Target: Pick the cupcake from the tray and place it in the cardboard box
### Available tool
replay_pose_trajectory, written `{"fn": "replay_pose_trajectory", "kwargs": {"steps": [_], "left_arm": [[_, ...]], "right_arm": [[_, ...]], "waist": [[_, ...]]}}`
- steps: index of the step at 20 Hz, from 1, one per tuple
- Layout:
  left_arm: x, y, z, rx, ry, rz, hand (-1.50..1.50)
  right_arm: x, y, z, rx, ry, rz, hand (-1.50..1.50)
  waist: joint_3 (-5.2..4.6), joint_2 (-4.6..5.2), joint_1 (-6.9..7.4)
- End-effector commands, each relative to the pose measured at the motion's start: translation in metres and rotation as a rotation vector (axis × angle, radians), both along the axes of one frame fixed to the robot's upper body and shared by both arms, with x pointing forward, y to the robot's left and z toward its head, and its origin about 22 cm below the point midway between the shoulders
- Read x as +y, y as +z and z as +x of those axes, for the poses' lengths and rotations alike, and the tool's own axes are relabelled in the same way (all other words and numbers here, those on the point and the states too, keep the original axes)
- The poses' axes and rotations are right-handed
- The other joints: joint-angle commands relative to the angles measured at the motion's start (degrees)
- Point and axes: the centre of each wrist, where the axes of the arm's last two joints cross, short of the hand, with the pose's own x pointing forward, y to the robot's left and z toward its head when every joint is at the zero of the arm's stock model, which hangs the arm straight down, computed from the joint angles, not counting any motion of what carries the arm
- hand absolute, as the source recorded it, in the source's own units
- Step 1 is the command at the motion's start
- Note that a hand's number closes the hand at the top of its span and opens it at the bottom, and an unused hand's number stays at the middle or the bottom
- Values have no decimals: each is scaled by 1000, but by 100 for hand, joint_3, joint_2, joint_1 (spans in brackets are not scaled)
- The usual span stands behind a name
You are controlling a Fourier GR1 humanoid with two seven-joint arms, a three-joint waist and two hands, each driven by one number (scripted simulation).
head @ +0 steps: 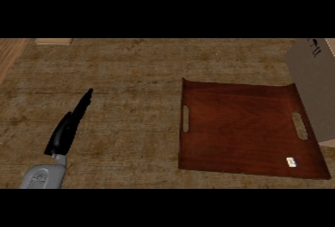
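A dark red-brown wooden tray with slot handles on both short sides lies on the counter right of centre. No cupcake shows on it or anywhere else in the head view. The cardboard box stands against the tray's right side and is cut off by the view's right edge; its inside is hidden. My left hand is over the counter at the left, well apart from the tray, seen edge-on with straight fingers pointing up and away. It holds nothing. My right hand does not show.
A small white tag sits on the tray near its front right corner. A pale wooden block lies at the far left back edge. Lighter wood planks border the mottled brown counter at the left.
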Motion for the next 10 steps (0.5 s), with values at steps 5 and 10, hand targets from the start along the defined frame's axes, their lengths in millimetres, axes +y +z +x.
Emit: {"fn": "replay_pose_trajectory", "kwargs": {"steps": [5,10], "left_arm": [[1,-4,11,-6,-2,7,0],[10,13,9,-2,-20,10,0]], "right_arm": [[-45,-34,27,263,-59,178,150],[-79,-68,34,274,67,340,-150]], "waist": [[-3,22,17],[10,29,113]]}}
